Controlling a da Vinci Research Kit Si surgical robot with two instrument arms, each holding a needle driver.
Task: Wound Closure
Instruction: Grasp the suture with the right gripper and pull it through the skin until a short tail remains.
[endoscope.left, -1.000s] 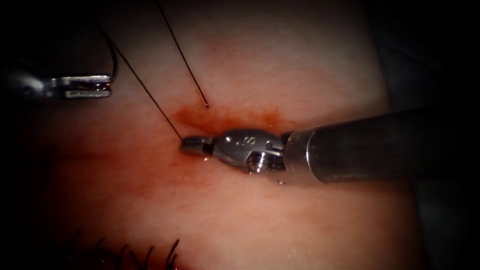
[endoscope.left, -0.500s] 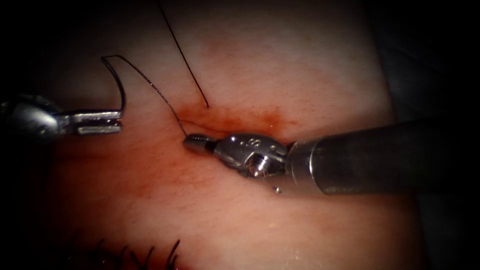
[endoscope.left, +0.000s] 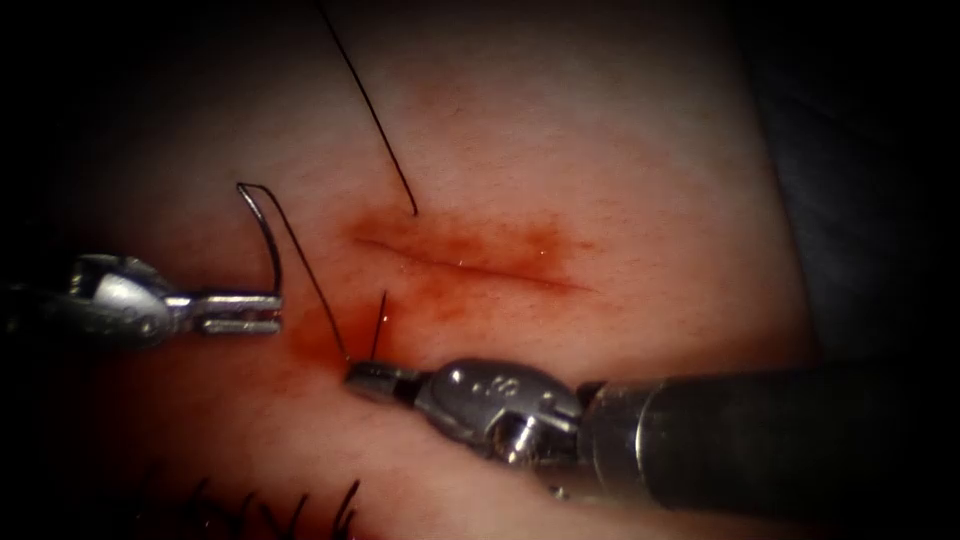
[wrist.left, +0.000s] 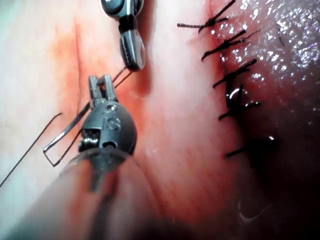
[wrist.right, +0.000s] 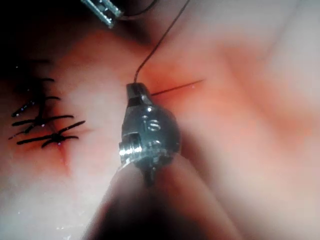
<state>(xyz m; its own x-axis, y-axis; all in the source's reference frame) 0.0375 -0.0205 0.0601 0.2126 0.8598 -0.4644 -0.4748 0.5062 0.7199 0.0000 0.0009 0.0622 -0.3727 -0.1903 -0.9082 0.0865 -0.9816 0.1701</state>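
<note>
The cut (endoscope.left: 470, 262) is a thin dark line in the reddened tissue (endoscope.left: 620, 180). My left tool (endoscope.left: 270, 310) sits left of and below the cut, shut on the curved needle (endoscope.left: 268, 230) near one end. The needle stands up from the jaws, clear of the tissue. Thread (endoscope.left: 310, 280) leaves the needle's upper end and slants down to my right tool (endoscope.left: 368, 376), which is shut on it below the cut. In the wrist views I see the left tool (wrist.left: 100, 85) and the right tool (wrist.right: 136, 90) close together. A second strand (endoscope.left: 375, 120) runs from above into the tissue at the cut's left end.
A row of dark finished stitches (endoscope.left: 270, 505) lies along the near edge, seen also as stitches (wrist.left: 235, 75) and stitches (wrist.right: 45, 125). Red fluid (endoscope.left: 330, 335) stains the tissue around the cut. A short thread end (endoscope.left: 380, 310) sticks up near the right tool.
The right tool has moved down off the cut with the thread. The left tool has carried the needle right and down, so the taut strand between them is now short.
</note>
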